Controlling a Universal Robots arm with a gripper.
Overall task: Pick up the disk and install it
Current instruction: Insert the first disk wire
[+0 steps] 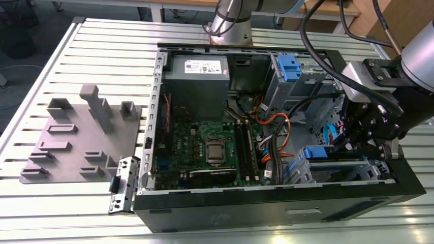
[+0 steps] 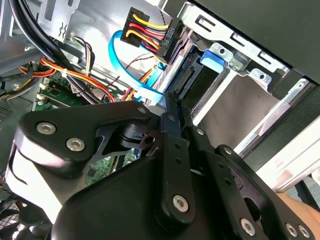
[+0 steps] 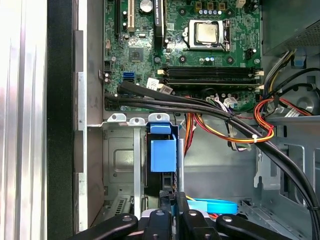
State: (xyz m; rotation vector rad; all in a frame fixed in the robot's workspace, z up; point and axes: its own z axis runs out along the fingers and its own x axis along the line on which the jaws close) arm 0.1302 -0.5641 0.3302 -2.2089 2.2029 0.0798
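Blue rails frame the disk (image 3: 163, 160), which we see seated edge-on in the drive cage (image 3: 120, 165) at the computer case's (image 1: 271, 203) front corner. We judge it heavy, rigid, shock-sensitive, best held by its rails. Our gripper (image 3: 172, 200) sits pinched narrow at its rear edge.
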